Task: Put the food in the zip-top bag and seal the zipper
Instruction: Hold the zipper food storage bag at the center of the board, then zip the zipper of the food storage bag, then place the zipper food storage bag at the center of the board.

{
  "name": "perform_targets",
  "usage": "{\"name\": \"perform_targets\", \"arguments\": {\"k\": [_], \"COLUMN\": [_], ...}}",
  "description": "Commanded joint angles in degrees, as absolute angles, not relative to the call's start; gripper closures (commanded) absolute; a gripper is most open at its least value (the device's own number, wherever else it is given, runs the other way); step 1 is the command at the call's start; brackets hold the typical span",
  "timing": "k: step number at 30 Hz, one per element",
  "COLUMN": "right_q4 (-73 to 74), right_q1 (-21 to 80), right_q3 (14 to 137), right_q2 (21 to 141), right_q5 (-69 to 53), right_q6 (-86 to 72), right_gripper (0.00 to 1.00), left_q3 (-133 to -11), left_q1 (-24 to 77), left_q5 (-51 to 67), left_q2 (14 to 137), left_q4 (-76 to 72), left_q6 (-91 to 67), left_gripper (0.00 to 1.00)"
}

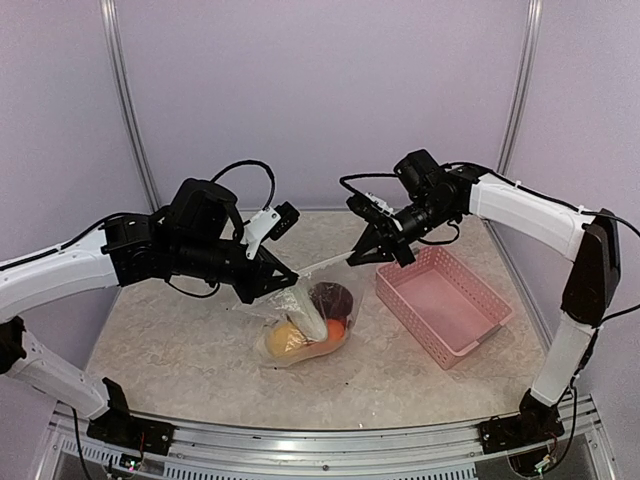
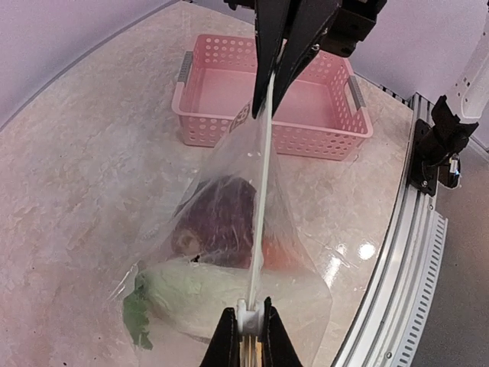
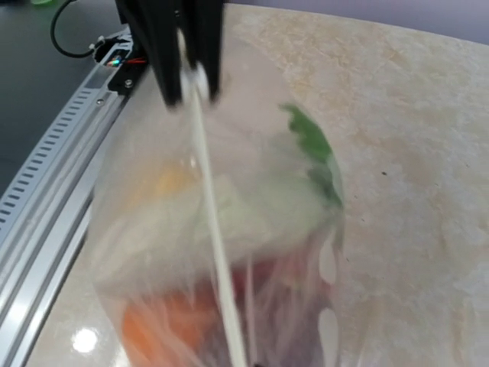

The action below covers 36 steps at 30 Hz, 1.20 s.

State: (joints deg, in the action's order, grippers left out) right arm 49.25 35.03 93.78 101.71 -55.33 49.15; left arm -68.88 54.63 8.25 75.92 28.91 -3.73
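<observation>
The left gripper (image 2: 250,330) is pressed together on one end of the zipper (image 2: 262,191), a thin whitish strip stretched straight to the right gripper (image 2: 273,95), whose fingers pinch the other end. Below the strip, between the two grippers, hangs the clear zip-top bag (image 2: 221,164), its belly on the table (image 1: 180,340). Inside it sits the food: a dark purple ball (image 2: 221,218), a white oblong piece (image 2: 206,289) with a green leaf (image 2: 137,315), and orange (image 1: 336,328) and yellow (image 1: 287,339) pieces. Both arms reach inward, wrists tilted down toward each other. A pink basket (image 1: 470,345) lies just outside the right gripper.
</observation>
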Motion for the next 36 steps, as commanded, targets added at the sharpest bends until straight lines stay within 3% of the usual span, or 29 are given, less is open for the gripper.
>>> {"name": "perform_targets", "arguments": {"k": [1,19,25,30,36], "right_q4": [55.65,51.21,48.84,40.24,37.77], "right_q1": [29.24,27.67,27.66,27.68,27.58], "right_q3": [94.76,94.07,95.74,99.78,104.81], "right_q2": [99.87,98.94,100.86,105.01,108.62], "right_q5": [-54.91,-53.15,-52.15,-49.29,-46.55], "right_q6": [52.37,49.38,47.53,42.85,42.07], "right_gripper": [1.0,1.0,1.0,1.0,1.0], "left_q3": [-67.02,-63.81,-65.08,-69.51,-75.98], "left_q1": [53.71,52.99,50.03,42.94,39.29], "left_q5": [6.41,3.85,3.31,4.02,8.21], "left_q2": [70.49,65.52,67.82,71.82,78.86], "left_q4": [38.54,40.18,39.67,33.1,33.59], "left_q6": [-6.2,-6.35,-2.8,3.83,9.65], "left_gripper": [0.92,0.92,0.92,1.0,0.99]}}
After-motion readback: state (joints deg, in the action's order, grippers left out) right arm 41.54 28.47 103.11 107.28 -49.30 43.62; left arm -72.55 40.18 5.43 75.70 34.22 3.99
